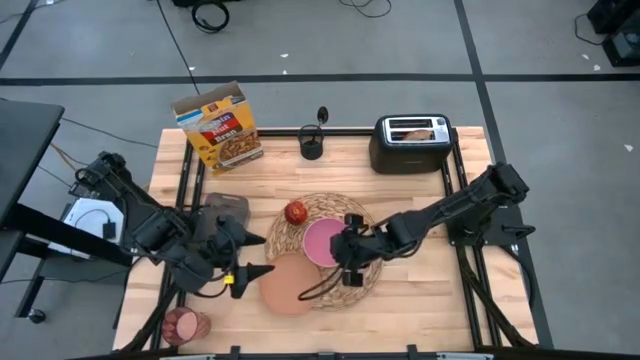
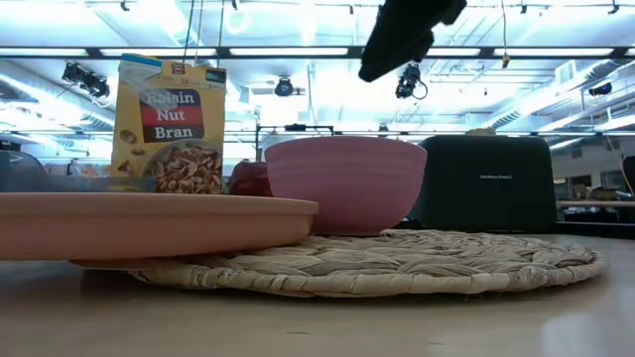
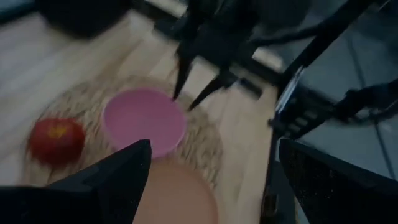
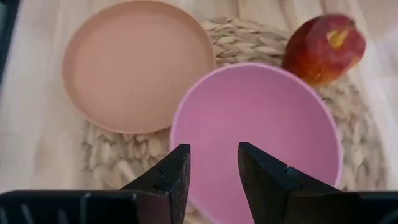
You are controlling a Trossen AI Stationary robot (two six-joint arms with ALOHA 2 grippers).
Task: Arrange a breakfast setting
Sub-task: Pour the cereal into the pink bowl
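Note:
A pink bowl [image 1: 320, 240] stands in the middle of the round woven placemat [image 1: 368, 275]. A red apple [image 1: 296, 211] rests on the mat's far-left part. A salmon plate [image 1: 288, 283] lies with its edge over the mat's near-left rim [image 2: 198, 263]. My right gripper [image 4: 214, 168] hangs open above the bowl's right rim and is clear of it in the low view [image 2: 407, 35]. My left gripper [image 1: 256, 257] stands wide open to the left of the plate, with nothing between its fingers. A translucent pink cup [image 1: 183, 325] sits at the near-left corner.
A black toaster [image 1: 410, 145] with a toast slice [image 1: 418, 129] in its slot stands at the far right. A cereal box [image 1: 220, 125] stands at the far left, and a small black holder [image 1: 312, 147] between them. Bare wood shows at the near right.

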